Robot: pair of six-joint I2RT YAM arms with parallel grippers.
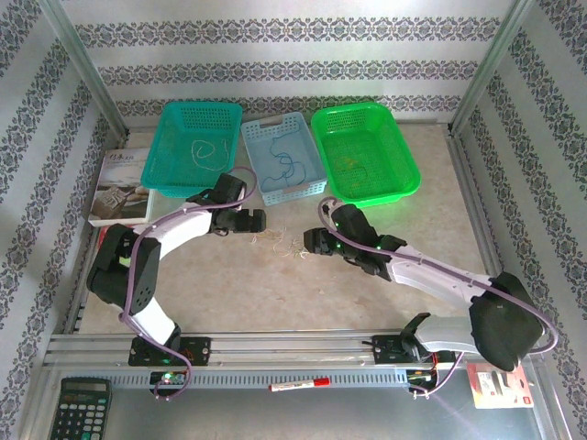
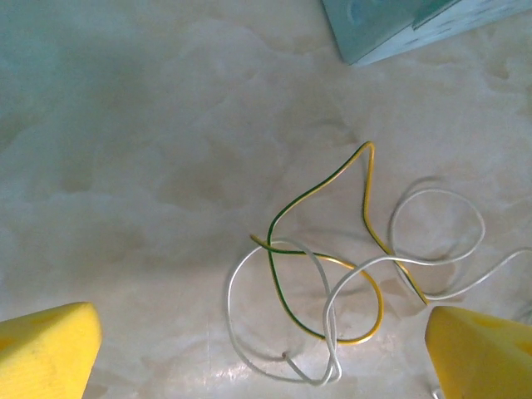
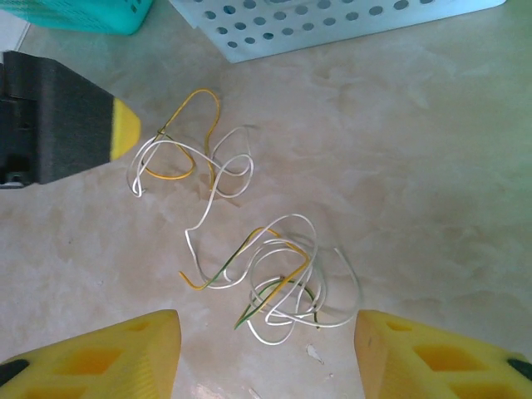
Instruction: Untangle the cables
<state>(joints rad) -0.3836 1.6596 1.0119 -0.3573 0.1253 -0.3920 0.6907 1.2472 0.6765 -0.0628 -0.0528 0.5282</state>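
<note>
The left gripper [image 2: 266,362] hung wide open and empty over a yellow-and-white knot of cables [image 2: 332,274] on the table [image 2: 125,166]. The right gripper [image 3: 266,359] also gaped, holding nothing. A second clump [image 3: 278,283] lay between its fingers [image 3: 432,357], with the blue basket [image 3: 332,25] at 12 o'clock.

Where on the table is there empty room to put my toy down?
Bare table lies between the left arm and right arm, in front of the rail. There is more between the green basket and the right wall. It is crowded at the cables below the light blue basket, where both arms reach.
</note>
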